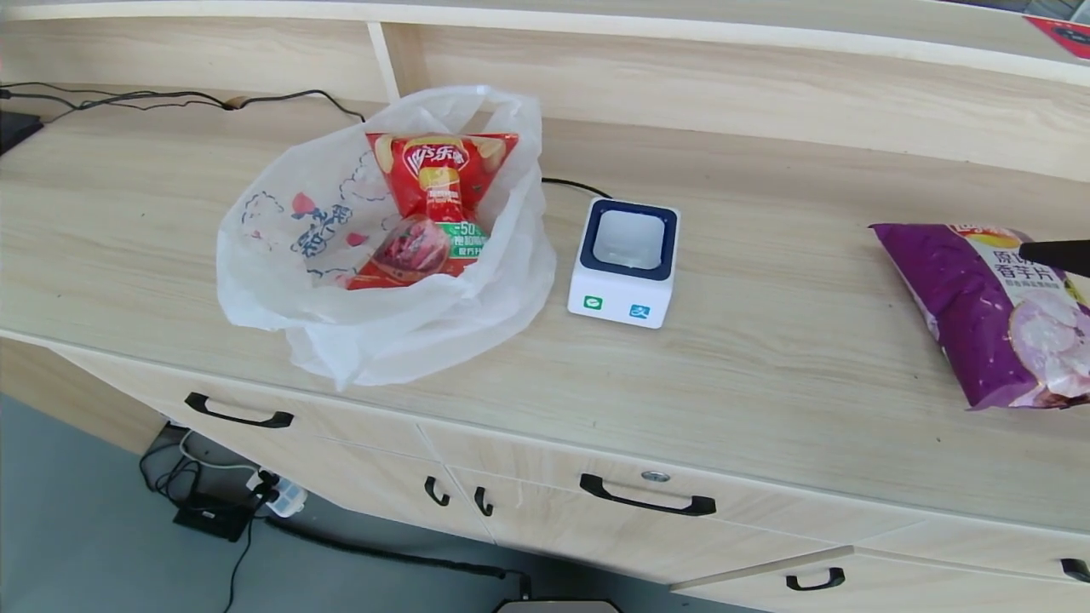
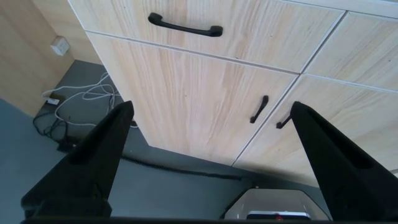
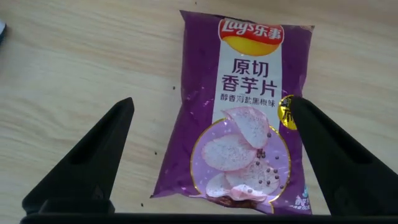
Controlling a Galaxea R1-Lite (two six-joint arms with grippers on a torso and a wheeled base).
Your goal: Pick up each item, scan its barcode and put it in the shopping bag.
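One red chip bag (image 1: 434,200) lies in one shopping bag (image 1: 272,264), one purple bag (image 1: 979,298) outside; both jaws apart.

Bright, even light is flooding the wooden counter (image 1: 766,281) in the head view, washing its grain pale. The shopping bag (image 1: 281,255) is throwing only a soft, thin shadow along its front edge, and the scanner (image 1: 626,264) window is glowing white with reflection. A glossy highlight is sitting on the red chip bag (image 1: 438,196). Below, the floor (image 1: 77,528) is lying much dimmer. In the wrist views the left gripper (image 2: 211,106) and right gripper (image 3: 211,102) are reading as flat black silhouettes, while the purple chip bag (image 3: 242,124) is carrying a mild sheen.
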